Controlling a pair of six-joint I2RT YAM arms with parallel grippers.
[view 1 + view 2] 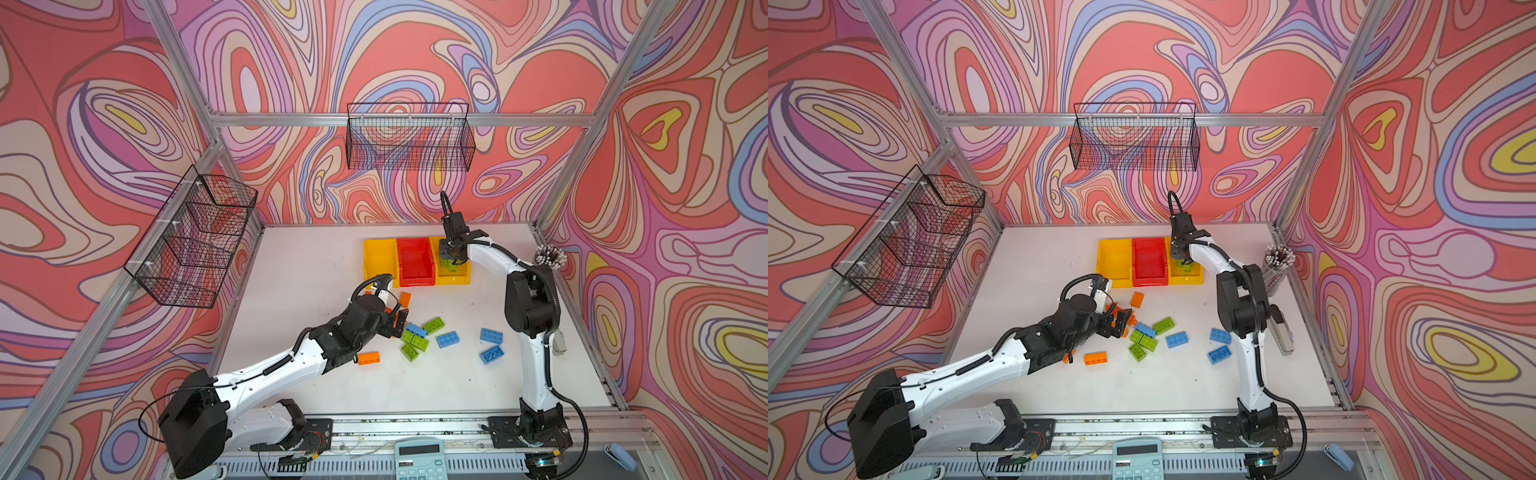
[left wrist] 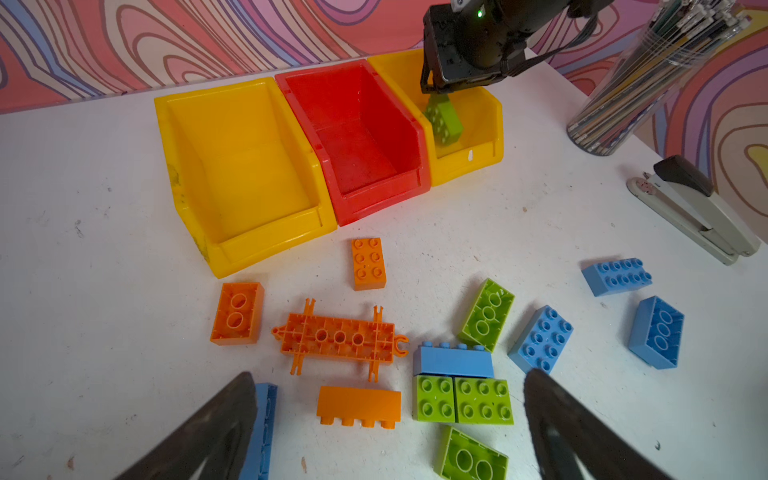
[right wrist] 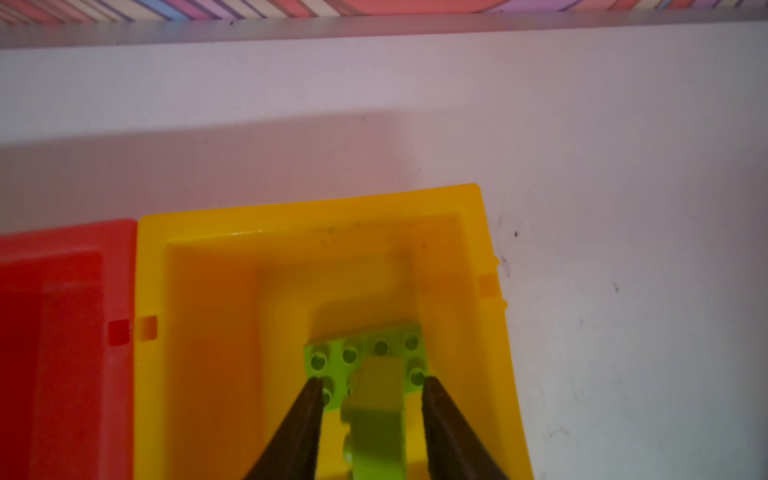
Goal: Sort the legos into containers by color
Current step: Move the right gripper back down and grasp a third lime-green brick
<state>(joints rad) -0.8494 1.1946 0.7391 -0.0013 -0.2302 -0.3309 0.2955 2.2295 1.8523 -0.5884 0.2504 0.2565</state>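
So the right pincer (image 3: 372, 379) hangs over the right bin (image 3: 291, 216). Its jaws are parted a touch wider than the green brick (image 3: 376, 419) between them, with a sliver of gap on each side. I read that as let go and dropping, not gripped. A second green (image 3: 353, 353) lies studs-up on the bin floor right below.

In a top view the red bin (image 1: 415, 243) touches that bin at 9 o'clock, and the left bin (image 1: 376, 249) sits just past it. Both look empty. The cup (image 1: 550, 259) of pencils is out at 3 o'clock.

The left pincer (image 2: 388, 374) is at roughly 7 o'clock from there, jaws spread wide and holding nothing, well above the loose pile mid-counter (image 1: 415, 386). Nearest to it are:

- an orange brick (image 2: 359, 405) on its side
- the chassis (image 2: 338, 338), bottom up
- a blue brick (image 2: 453, 361) butted against two greens (image 2: 484, 401)

More blues (image 2: 617, 274) lie farther out, toward 3 o'clock of the pile.

Handling-wise these should be light, stiff and a bit slick, being hard plastic. I'd pinch across the short width on the flat sides, not on the studs. The chassis has thin clips sticking out that could snag or bend, so take it across the solid middle.
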